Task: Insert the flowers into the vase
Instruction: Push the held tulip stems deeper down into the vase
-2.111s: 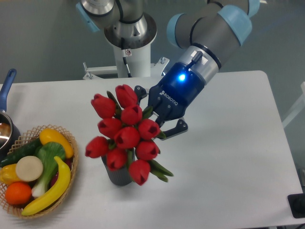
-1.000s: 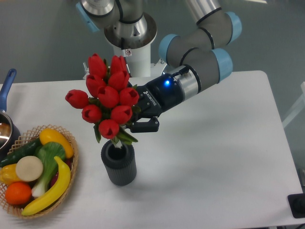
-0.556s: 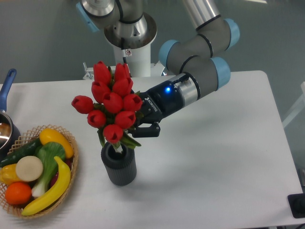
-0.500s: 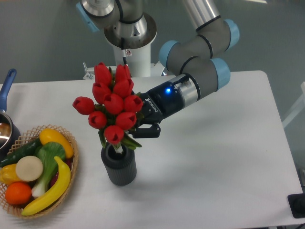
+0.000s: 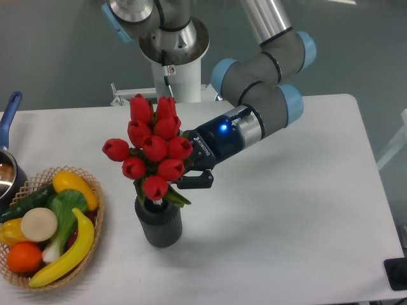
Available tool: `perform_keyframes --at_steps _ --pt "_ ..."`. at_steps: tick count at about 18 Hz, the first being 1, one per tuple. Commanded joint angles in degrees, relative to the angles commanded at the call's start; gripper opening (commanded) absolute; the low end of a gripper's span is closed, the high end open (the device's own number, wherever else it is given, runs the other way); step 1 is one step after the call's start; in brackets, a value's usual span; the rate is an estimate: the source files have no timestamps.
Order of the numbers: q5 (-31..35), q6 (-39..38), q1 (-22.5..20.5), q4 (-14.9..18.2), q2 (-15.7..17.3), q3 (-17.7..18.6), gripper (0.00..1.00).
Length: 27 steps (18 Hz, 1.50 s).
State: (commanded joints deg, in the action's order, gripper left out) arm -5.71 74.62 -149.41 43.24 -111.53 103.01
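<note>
The flowers [image 5: 151, 145], a tight bunch of red tulip buds with green leaves, stand upright over the vase [image 5: 159, 224], a small dark grey ribbed cylinder on the white table. Their stems reach down into the vase's round mouth. My gripper [image 5: 184, 171] comes in from the right, level with the lower buds, and is shut on the bunch just above the vase rim. The buds hide only the tips of the fingers.
A wicker basket [image 5: 95, 200] of fruit and vegetables sits at the left front of the table. A pot with a blue handle [image 5: 9, 114] stands at the far left edge. The robot base [image 5: 173, 47] rises behind the flowers.
The bunch swung from being held tilted over the vase to upright above it. It then sank lower, so the stems now enter the mouth. My gripper moved with it.
</note>
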Motion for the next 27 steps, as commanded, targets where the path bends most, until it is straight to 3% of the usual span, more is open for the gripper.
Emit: perform_keyframes --at_steps 27 --pt "0.8 2.2 -0.2 0.0 -4.6 2.3 0.30"
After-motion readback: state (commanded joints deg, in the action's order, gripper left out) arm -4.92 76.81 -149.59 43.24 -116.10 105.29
